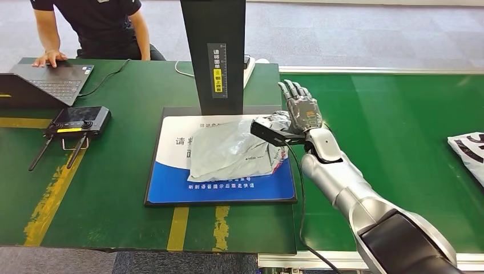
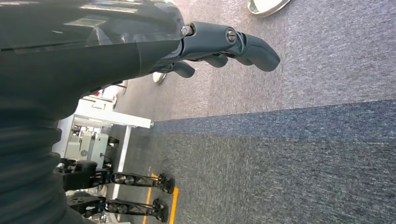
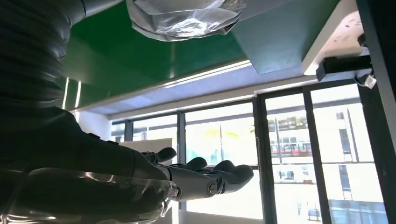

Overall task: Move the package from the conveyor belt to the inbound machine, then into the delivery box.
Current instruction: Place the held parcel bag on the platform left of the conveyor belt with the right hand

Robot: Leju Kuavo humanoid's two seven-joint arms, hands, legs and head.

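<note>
The package (image 1: 231, 151), a soft, light, slippery poly bag, lies on the machine's pad (image 1: 171, 185). The right hand (image 1: 301, 108) hovers beside it, fingers spread, empty. Best pinched at a crumpled edge.

One grey package (image 1: 231, 153) on one blue-and-white mat (image 1: 171, 185); one second package (image 1: 469, 154) at 3 o'clock; one laptop (image 1: 48, 83) and one controller (image 1: 78, 121) at 10 o'clock.
</note>
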